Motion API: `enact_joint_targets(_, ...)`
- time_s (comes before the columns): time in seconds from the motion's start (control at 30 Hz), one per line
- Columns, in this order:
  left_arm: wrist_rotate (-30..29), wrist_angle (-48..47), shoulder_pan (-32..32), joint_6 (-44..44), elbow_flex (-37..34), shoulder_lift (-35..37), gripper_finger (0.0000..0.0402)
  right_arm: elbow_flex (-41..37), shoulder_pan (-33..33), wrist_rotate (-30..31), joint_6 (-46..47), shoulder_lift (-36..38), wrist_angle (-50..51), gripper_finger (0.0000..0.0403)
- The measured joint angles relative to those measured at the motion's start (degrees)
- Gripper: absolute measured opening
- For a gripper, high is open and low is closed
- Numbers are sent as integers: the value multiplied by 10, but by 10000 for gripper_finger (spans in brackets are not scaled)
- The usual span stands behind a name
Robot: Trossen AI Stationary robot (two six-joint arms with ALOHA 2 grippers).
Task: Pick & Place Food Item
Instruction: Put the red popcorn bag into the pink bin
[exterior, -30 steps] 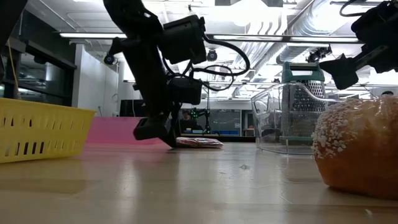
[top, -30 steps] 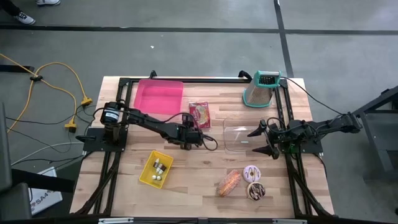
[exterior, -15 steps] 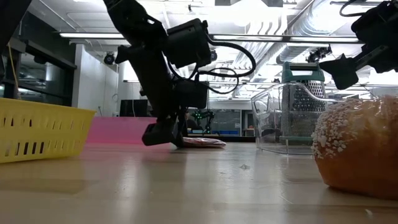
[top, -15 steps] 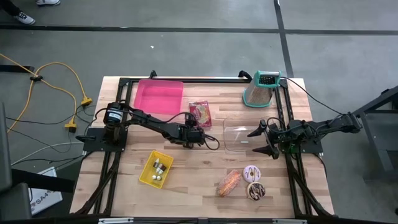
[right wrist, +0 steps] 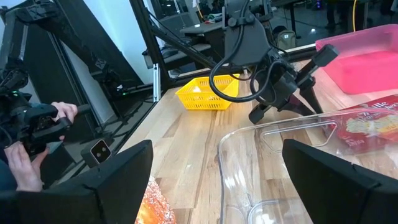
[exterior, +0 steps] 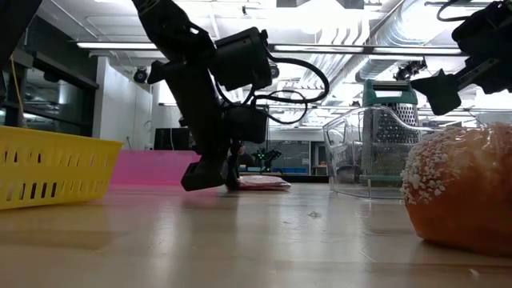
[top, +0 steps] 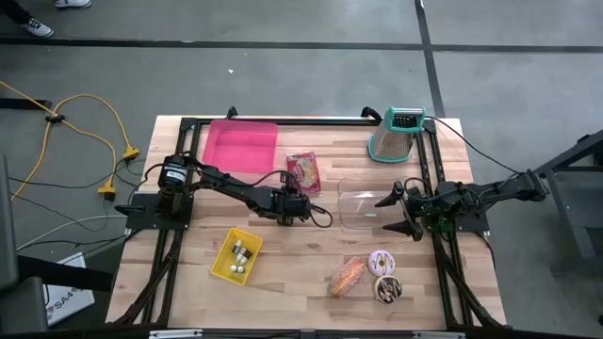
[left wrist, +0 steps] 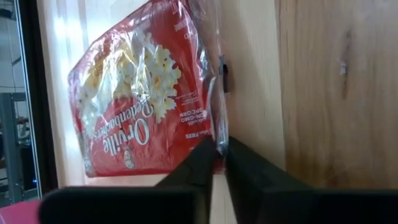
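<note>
I have the left gripper down on the wooden table, its fingers pinched together on the clear crimped edge of the red popcorn bag. That bag lies flat just beside the pink tray, between it and the clear plastic container. My right gripper hangs spread wide over the far side of that container from the bag, gripping nothing. Away from the bag towards my end of the table sit a yellow basket, a sugared pastry and two donuts
</note>
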State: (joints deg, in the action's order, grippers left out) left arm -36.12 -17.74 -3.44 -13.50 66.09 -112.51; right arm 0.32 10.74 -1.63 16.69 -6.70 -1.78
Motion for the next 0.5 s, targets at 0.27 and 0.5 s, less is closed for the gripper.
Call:
enact_joint_targets(0.27,-9,1,0,0,0,0,1,0,0,0,0,0,0,348)
enact_joint_targets(0.5,-14,4,0,-2,0,15,1,0,0,0,0,0,0,348)
